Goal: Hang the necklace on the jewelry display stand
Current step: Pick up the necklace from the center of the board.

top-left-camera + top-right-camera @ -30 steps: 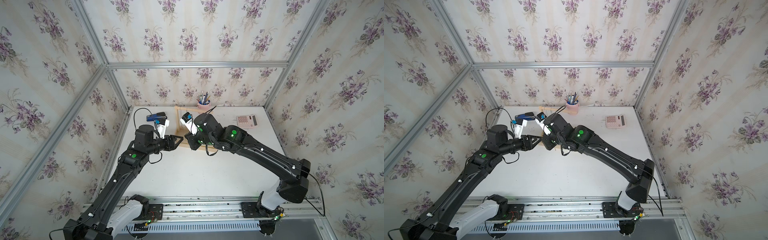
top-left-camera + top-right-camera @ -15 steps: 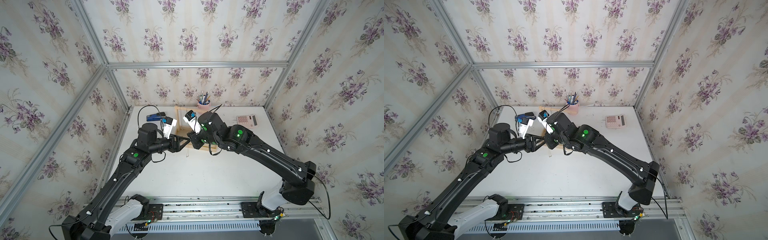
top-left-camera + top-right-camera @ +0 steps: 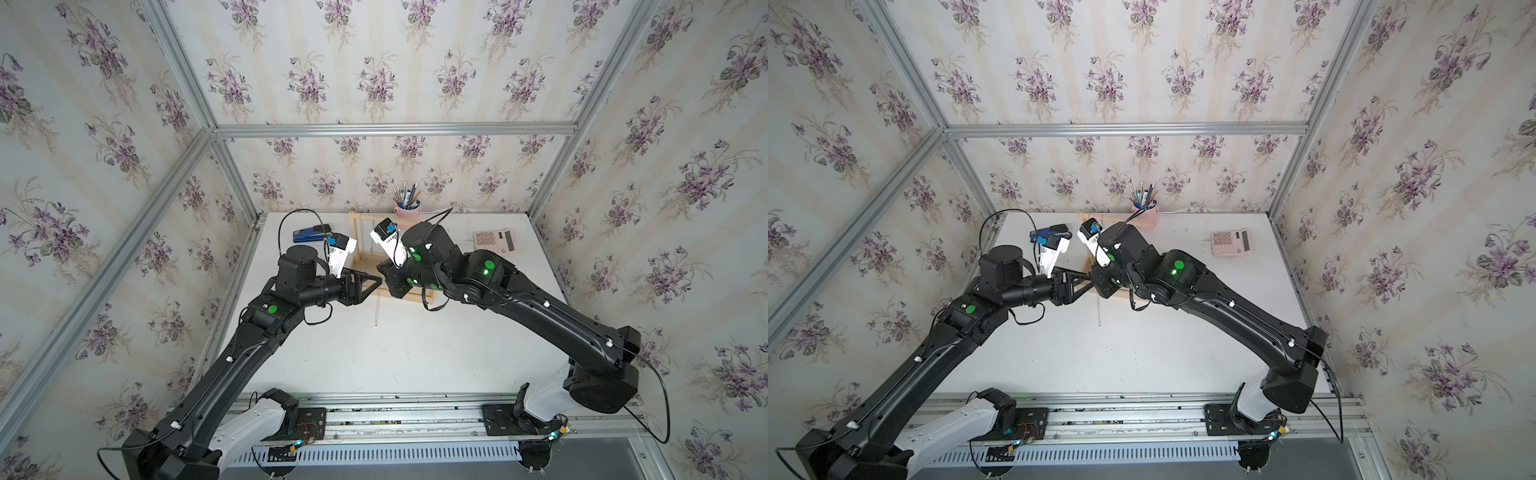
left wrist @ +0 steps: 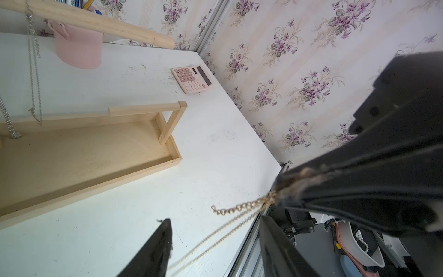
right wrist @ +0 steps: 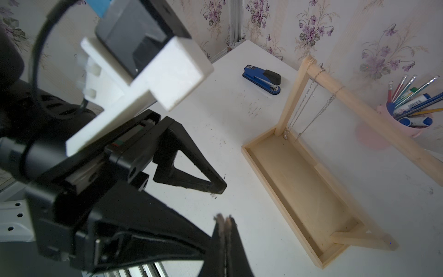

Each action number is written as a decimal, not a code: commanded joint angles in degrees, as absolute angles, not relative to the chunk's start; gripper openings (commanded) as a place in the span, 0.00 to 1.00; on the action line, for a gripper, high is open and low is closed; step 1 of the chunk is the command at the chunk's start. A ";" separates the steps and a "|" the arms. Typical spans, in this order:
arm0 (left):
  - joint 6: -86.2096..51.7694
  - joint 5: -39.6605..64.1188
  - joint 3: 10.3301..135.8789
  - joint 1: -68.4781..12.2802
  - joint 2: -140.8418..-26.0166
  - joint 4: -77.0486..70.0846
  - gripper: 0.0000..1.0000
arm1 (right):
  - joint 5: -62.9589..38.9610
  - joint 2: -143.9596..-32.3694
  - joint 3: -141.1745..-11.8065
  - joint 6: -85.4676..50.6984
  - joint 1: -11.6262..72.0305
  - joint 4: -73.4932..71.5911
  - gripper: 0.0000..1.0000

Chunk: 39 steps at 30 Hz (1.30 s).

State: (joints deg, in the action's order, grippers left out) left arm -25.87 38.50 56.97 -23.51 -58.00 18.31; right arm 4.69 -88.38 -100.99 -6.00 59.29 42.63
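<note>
While the right gripper (image 5: 224,219) has its two jaws pressed flat together on one end of the necklace (image 4: 239,207), a thin gold chain, the left gripper (image 3: 376,284) faces it almost tip to tip, its jaws standing apart with nothing clamped between them. A short length of chain sticks out sideways from the closed tips. Two longer strands fall away from them and, in the left wrist view, run down between the left gripper's spread fingers (image 4: 160,244); whether they touch either finger cannot be told. In both top views the chain shows only as a fine line hanging between the two grippers over the white table (image 3: 415,353), just in front of the jewelry display stand (image 4: 84,153). It is not on the stand. The stand sits toward the back of the table, its shallow tray flat on the surface and its top bar (image 5: 359,105) level above it. Thin silver chains (image 5: 300,105) hang from the bar near one post. A pink cup (image 3: 407,211) of pens stands behind the stand, a pink calculator (image 3: 494,242) lies off to one side and a blue stapler (image 3: 307,236) to the other.
</note>
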 commanded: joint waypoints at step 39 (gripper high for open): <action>-22.24 38.34 63.16 -30.45 -66.75 15.58 0.70 | 2.59 -86.75 -97.80 -6.40 59.14 38.70 0.00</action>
State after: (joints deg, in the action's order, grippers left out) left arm -24.21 31.92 62.17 -29.23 -66.48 19.11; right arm 4.43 -86.19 -97.80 -6.98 59.07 45.25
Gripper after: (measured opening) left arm 0.703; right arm 0.048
